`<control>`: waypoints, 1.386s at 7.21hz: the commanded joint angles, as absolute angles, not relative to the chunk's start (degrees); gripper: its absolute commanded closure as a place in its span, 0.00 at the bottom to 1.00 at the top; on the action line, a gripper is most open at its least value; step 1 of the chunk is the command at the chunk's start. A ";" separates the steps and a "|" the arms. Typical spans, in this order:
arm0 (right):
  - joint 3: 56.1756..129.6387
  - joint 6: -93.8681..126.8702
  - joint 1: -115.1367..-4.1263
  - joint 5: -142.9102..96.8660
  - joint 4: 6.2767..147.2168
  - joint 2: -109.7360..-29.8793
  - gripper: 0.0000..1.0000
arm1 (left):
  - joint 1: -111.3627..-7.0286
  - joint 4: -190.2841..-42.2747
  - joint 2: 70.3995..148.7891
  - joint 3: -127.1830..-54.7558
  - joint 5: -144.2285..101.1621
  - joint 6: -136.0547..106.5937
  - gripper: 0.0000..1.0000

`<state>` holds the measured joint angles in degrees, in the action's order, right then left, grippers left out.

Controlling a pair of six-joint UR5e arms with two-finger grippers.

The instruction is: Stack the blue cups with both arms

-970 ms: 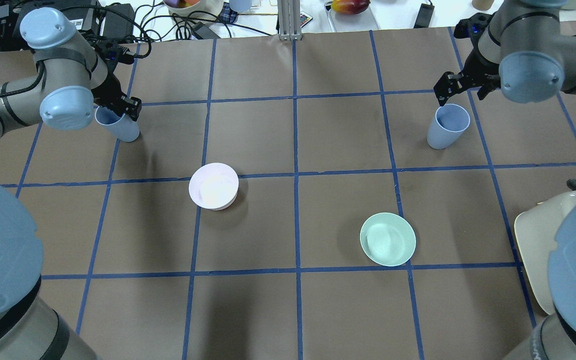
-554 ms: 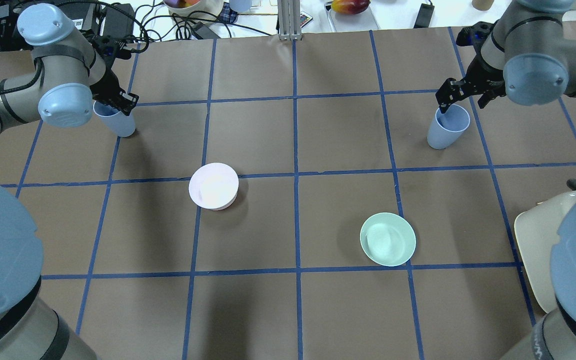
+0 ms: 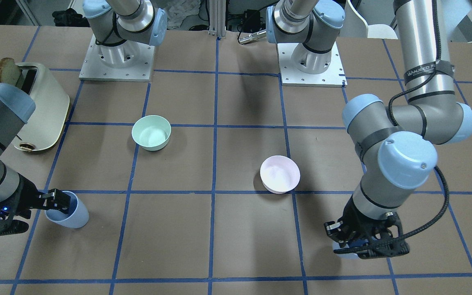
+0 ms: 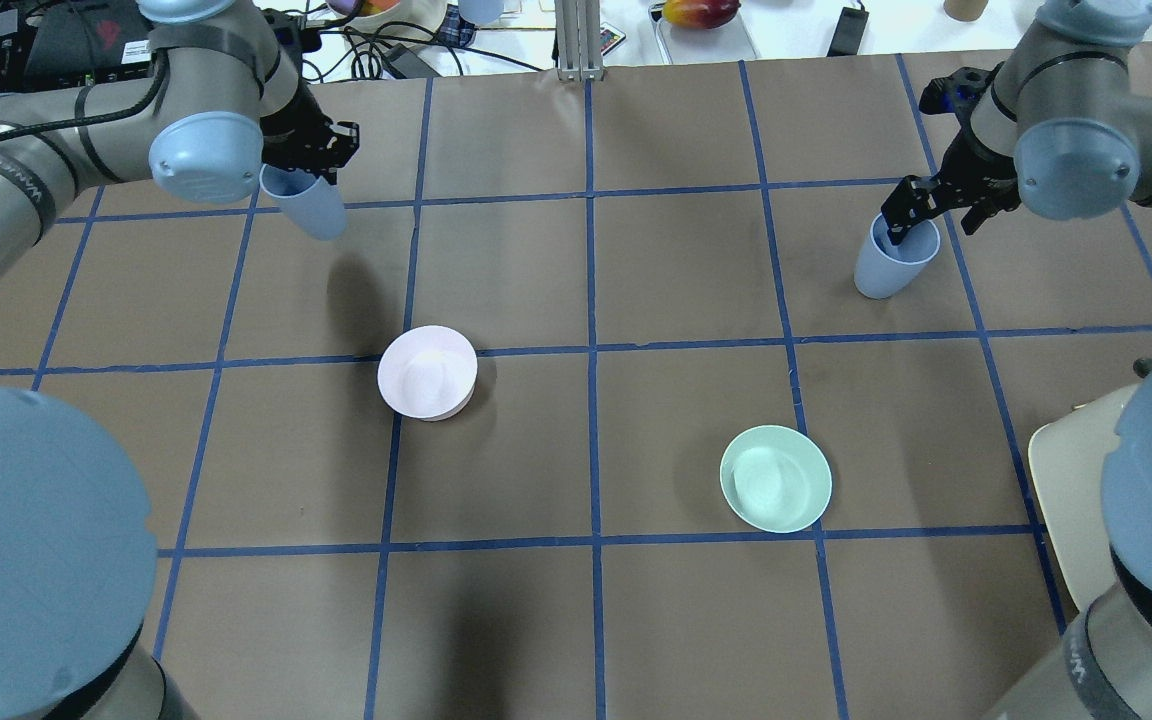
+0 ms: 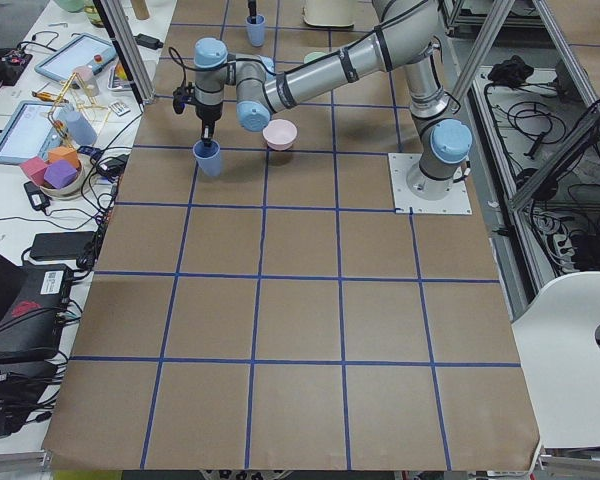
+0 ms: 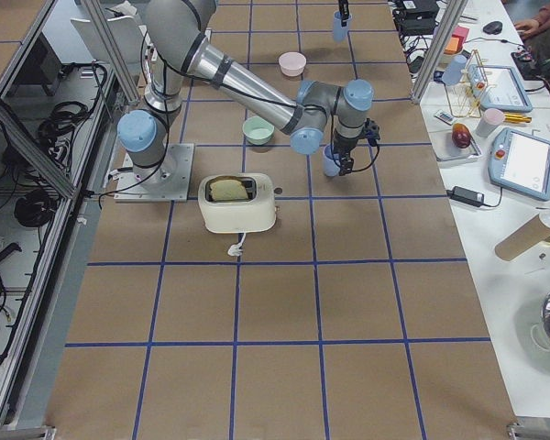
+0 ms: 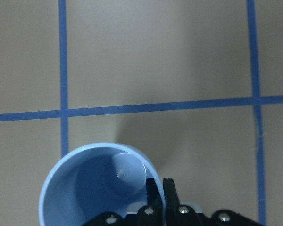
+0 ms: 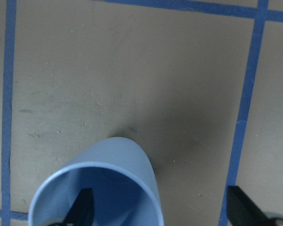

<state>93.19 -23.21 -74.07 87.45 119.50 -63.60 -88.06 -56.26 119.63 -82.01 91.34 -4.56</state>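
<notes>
My left gripper (image 7: 159, 190) is pinched on the rim wall of the left cup (image 4: 311, 208). The cup is held above the table (image 4: 636, 620) near the far-left corner, mouth up, long axis near vertical. My right gripper (image 4: 926, 215) is spread wide, one finger inside the right cup (image 4: 881, 270), which stands upright, mouth up, toward the far-right corner.

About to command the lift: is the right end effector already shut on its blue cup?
No, in the right wrist view the right end effector is open, its jaws wide apart astride the blue cup wall.
</notes>
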 commanded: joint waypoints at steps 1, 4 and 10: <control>93.61 -23.12 -74.00 87.10 119.79 -61.28 0.00 | -96.12 -58.36 122.33 -76.23 91.41 -17.55 1.00; 93.34 -23.12 -73.92 87.36 119.36 -59.94 0.86 | -104.12 -57.66 128.91 -68.85 91.32 -22.58 1.00; 87.74 -22.76 -74.00 87.36 110.51 -62.22 1.00 | -110.48 -57.57 134.03 -65.74 91.41 -25.23 1.00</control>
<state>90.39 -22.72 -73.93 87.42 114.48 -61.33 -110.22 -57.65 133.89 -65.78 91.35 -25.46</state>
